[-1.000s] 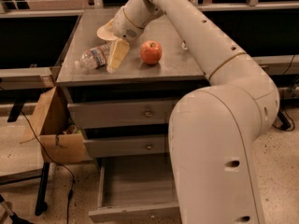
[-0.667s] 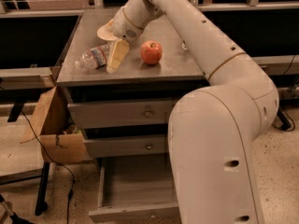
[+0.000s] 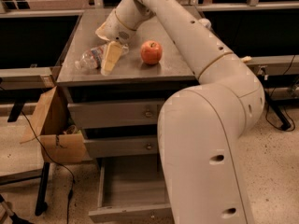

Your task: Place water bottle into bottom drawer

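Against the earlier view little is changing: the water bottle (image 3: 91, 58) is lying in the same spot on its side near the front left of the tabletop (image 3: 174, 65), the apple (image 3: 151, 52) is sitting where it was, and the pincer (image 3: 110, 59) is staying down over the bottle, perhaps a shade further left; the bottom drawer (image 3: 133, 183) is standing pulled out as before

The apple is resting just to the right of the pincer, apart from the bottle; the top drawer (image 3: 114, 114) and the middle drawer (image 3: 119, 147) are sitting pushed in above the open one; a cardboard box (image 3: 58, 136) is hanging at the cabinet's left side, with a dark cable (image 3: 45, 148) trailing past it to the floor; the robot's bulky cream arm (image 3: 205, 143) is covering the right part of all three drawers

The pincer is lying across the bottle's middle and touching it; it is standing fully open; whether it is gripping the bottle, I cannot tell
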